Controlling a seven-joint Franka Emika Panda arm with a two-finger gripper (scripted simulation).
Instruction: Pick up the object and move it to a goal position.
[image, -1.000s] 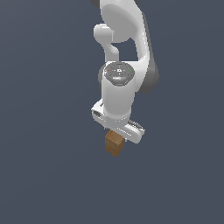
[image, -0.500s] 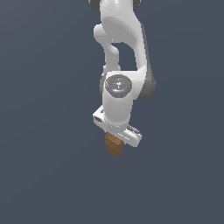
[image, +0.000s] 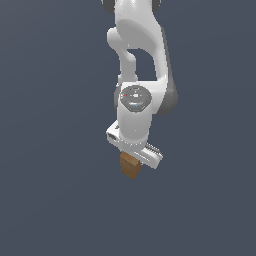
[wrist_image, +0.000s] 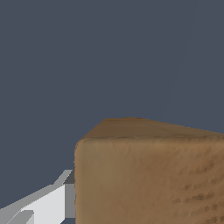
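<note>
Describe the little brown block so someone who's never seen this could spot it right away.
Follow the white robot arm down to its gripper. The block sits directly under it, between the fingers. It is the only brown, wood-like thing against the plain dark grey background, and narrower than the gripper.

exterior view faces the arm (image: 134, 95) from afar, wrist view close on block (wrist_image: 148, 179), shared (image: 130, 165)

Below the glossy white arm (image: 136, 75) with grey joints hangs a mottled brown, wood-grained block (image: 130, 165).
</note>
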